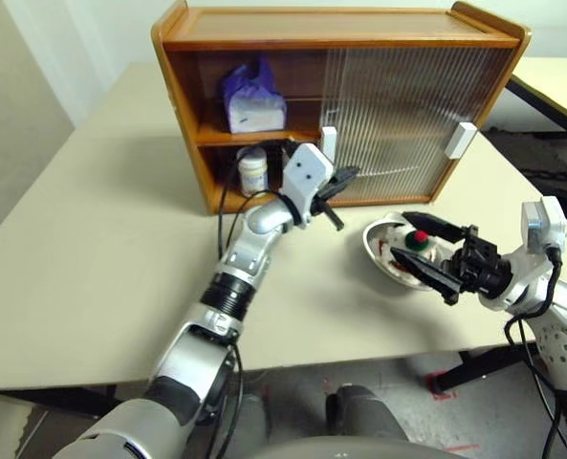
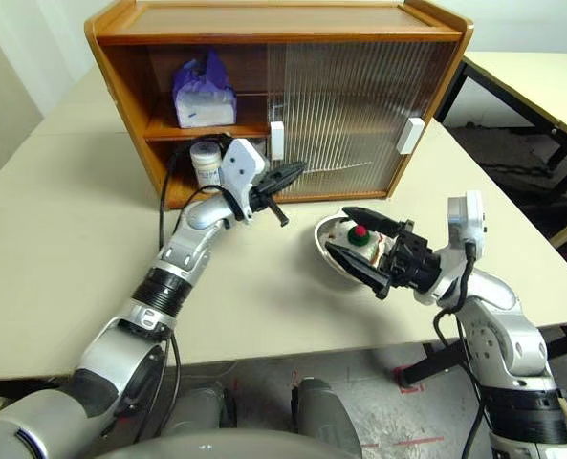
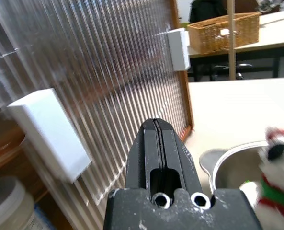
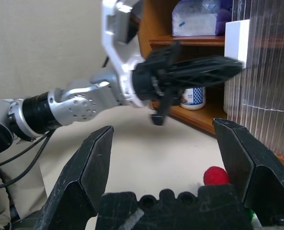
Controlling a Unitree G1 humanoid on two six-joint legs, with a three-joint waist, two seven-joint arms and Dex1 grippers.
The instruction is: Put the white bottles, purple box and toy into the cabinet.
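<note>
the left gripper (image 1: 343, 178) has its fingers pressed flat together with nothing between them, and it sits just in front of the cabinet (image 1: 340, 43), beside the near white handle (image 1: 328, 142) at the inner edge of the ribbed sliding door (image 1: 398, 110). the right gripper (image 1: 423, 247) holds its fingers spread wide and empty, one finger over and one at the near rim of the steel bowl (image 1: 383, 258), where the toy (image 1: 417, 241) lies with its red pompom and green hat showing.

further out, the purple box (image 1: 250, 100) already rests on the inner shelf (image 1: 254, 136) in the open left half of the cabinet, and one white bottle (image 1: 253, 171) stands on the cabinet floor below it. a second bottle cannot be made out.

the step in hand looks like the toy. to do it well, the right fingers should drop around the plush body rather than the hat, and close gently, since the soft figure will squash and could slip against the slick bowl. the bowl may slide or tip on the tabletop (image 1: 92, 249) if a finger catches its rim. the left arm crosses the path to the open bay, so it should clear away to the left first, or the two arms risk meeting in front of the bottle.
</note>
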